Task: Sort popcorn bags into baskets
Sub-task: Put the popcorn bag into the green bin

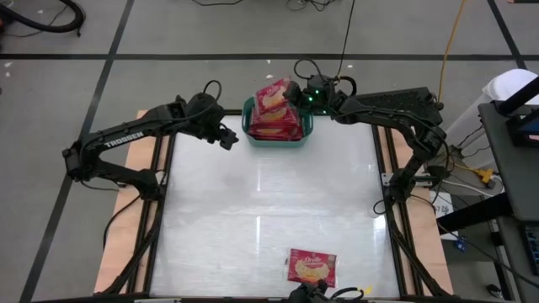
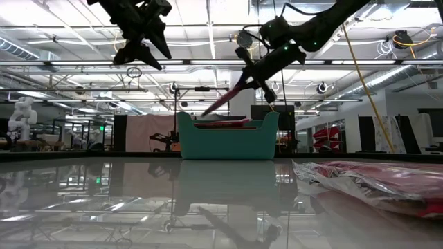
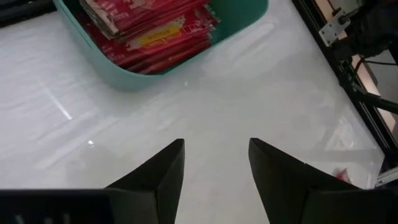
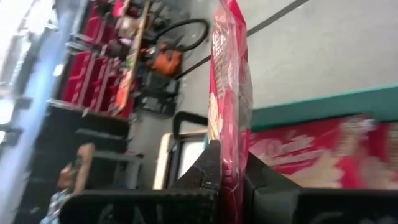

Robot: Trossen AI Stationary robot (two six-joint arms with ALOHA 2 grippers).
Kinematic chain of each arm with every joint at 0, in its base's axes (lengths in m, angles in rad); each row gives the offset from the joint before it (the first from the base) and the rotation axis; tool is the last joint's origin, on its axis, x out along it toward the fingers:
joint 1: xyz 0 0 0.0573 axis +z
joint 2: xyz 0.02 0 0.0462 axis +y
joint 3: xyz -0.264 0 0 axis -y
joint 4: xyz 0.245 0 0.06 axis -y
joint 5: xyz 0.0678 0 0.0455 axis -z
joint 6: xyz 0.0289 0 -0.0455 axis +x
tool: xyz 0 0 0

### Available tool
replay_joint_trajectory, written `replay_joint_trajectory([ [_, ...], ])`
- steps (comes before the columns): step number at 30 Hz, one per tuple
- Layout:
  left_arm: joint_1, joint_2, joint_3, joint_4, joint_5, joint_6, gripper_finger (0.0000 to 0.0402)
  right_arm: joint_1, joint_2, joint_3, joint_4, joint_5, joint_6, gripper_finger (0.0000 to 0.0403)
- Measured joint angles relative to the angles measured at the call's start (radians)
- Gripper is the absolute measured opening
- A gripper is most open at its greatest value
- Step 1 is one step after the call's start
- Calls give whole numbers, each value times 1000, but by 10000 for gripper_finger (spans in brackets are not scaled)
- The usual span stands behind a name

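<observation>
A: Big stuff first, what's the table (image 1: pixel 269 210) look like?
B: Mostly bare. Green tub (image 1: pixel 251 128) sits at the far edge, mid, already stacked w/ red popcorn bags (image 1: pixel 274 124).
A: Arms?
B: Right gripper (image 1: pixel 294 93) is over the tub's far side, pinched tight on one bag (image 4: pixel 229 93). It's gripped by its edge, so it hangs angled down toward the pile, prob. so it slides in flat on release.
A: Left one?
B: Left gripper (image 1: pixel 228 138) is up off the table just beside the tub, fingers (image 3: pixel 163 177) partly apart, nothing between them. Looks parked clear of the drop.
A: Anything left over?
B: One bag (image 1: pixel 312 268) flat at the near edge, well apart from the tub. Prob. next.
</observation>
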State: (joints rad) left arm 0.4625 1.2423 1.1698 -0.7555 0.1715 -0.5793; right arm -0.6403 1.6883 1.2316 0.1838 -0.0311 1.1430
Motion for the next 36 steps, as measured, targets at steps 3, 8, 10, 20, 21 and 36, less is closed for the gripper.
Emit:
replay_joint_trajectory([
  [3,0,0,0,2,0,1,182,6,-1,0,-37,30,0,0],
  [8,0,0,0,6,-27,3,182,23,-1,0,-61,61,10,0],
  [10,0,0,0,6,-36,12,182,33,-1,0,-75,80,22,2],
  [20,0,0,0,6,-42,27,182,53,-1,0,-157,162,23,65],
  [21,0,0,0,6,-42,27,182,53,-1,0,-157,161,20,75],
  [36,-53,15,0,36,-42,47,182,-9,-121,2,-304,-12,-188,198],
])
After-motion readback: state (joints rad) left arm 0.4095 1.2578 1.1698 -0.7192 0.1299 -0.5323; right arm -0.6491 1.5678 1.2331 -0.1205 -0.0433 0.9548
